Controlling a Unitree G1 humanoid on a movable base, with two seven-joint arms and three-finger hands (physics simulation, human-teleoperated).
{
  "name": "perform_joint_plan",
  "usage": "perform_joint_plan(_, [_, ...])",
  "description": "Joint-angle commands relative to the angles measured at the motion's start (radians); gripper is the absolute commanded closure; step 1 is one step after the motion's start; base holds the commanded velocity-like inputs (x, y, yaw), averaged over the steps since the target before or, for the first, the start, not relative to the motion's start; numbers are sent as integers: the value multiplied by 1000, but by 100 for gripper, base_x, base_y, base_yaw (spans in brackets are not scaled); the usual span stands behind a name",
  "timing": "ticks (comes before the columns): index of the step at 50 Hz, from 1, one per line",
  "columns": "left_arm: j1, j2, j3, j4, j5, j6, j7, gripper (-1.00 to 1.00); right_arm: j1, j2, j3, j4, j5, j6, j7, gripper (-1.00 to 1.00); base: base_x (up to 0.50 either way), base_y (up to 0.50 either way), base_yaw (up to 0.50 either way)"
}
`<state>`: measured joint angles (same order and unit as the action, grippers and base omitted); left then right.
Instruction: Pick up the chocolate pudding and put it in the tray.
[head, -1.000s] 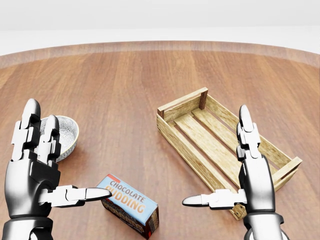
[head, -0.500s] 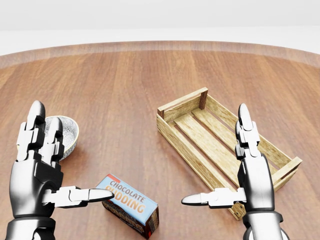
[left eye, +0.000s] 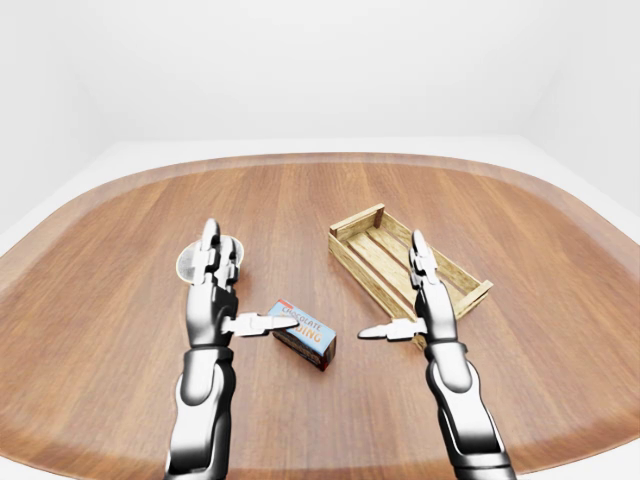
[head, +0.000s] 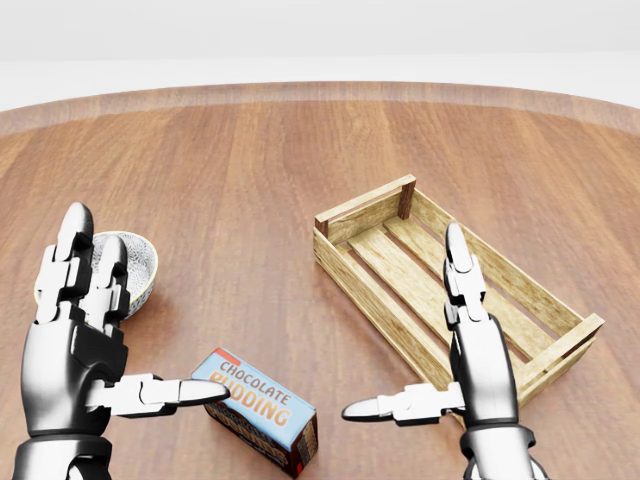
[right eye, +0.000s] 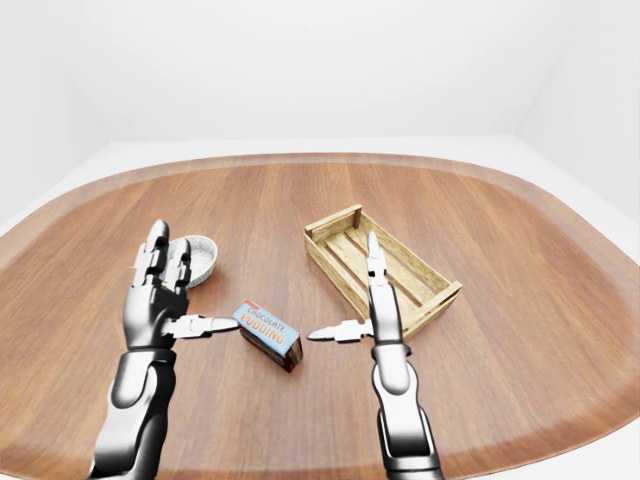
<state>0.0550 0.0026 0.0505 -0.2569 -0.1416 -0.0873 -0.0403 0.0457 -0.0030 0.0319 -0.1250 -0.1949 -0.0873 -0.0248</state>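
Left hand (head: 85, 350) upright, fingers spread, thumb over chocolate pudding (head: 262, 410), right hand (head: 470, 365) open beside tray (head: 360, 215), both empty

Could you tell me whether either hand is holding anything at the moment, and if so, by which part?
Nothing is held. Both the left hand and right hand are open, either side of the chocolate pudding, which lies on the table.

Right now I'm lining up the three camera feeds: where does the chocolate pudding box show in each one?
Left-eye view: the chocolate pudding box lies just below centre, between the two robot hands.
Head view: it sits at the bottom edge, left of centre, beside the left robot hand.
Right-eye view: it lies left of centre, lower half.
Shared landmark: the wooden tray lies up and to the right of the box in every view.
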Motion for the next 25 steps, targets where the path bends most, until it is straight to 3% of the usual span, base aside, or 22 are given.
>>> perform_joint_plan(1, [1, 1, 2, -3, 2, 0, -1, -100, -3, 10, 36, 52, -19, 0, -10, -100, 0, 0, 0])
perform_joint_plan(6, [1, 1, 2, -4, 2, 0, -1, -100, -13, 17, 52, 99, -22, 0, -20, -100, 0, 0, 0])
perform_joint_plan(7, [1, 1, 1, -6, 3, 0, -1, -100, -22, 16, 52, 191, -24, 0, -38, -100, 0, 0, 0])
perform_joint_plan(9, [1, 1, 1, -11, 3, 0, 0, -100, -22, 21, 58, 128, -26, 0, -25, -100, 0, 0, 0])
perform_joint_plan(11, [-1, 1, 2, -2, 3, 0, -2, -100, -33, 19, 57, 232, -27, 0, -44, -100, 0, 0, 0])
perform_joint_plan(13, [-1, 1, 2, 1, 3, 0, -2, -100, -27, 24, 63, 141, -29, 0, -25, -100, 0, 0, 0])
perform_joint_plan(18, [2, 0, 0, 7, 4, 0, -3, -100, -40, 22, 63, 258, -31, 0, -45, -100, 0, 0, 0])
perform_joint_plan(22, [0, 1, -1, -4, 5, 0, 0, -100, -28, 29, 75, 172, -37, 0, -26, -100, 0, 0, 0])
perform_joint_plan(25, [1, 0, -1, -3, 5, 0, 0, -100, -34, 29, 77, 223, -39, 0, -36, -100, 0, 0, 0])
